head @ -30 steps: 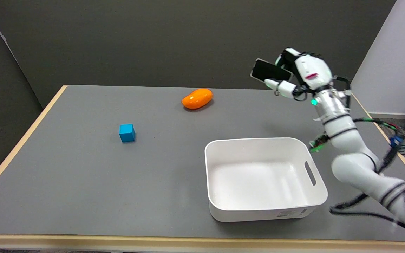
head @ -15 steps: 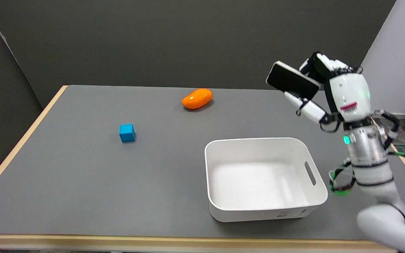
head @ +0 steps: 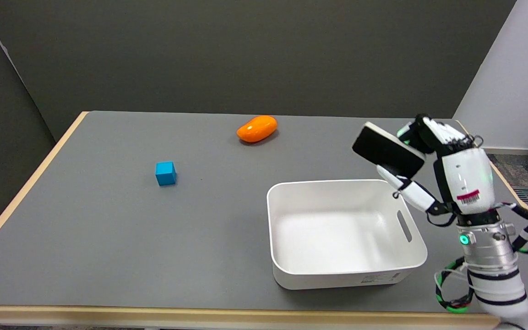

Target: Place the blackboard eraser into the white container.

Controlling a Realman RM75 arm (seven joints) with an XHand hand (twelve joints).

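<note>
My right hand holds the blackboard eraser, a flat black block with a pale top edge, pinched between thumb and fingers. The eraser is tilted and hangs in the air just above the far right corner of the white container. That container is an open rectangular tub with a handle slot in its right wall, standing on the grey table at the near right. Nothing lies inside it.
An orange mango-shaped object lies at the far middle of the table. A small blue cube sits to the left of centre. The table's wooden edge runs along the near side, and my right arm rises from the lower right.
My right hand has carried the eraser toward the near side, from over the far right of the table to just above the container's far right corner.
</note>
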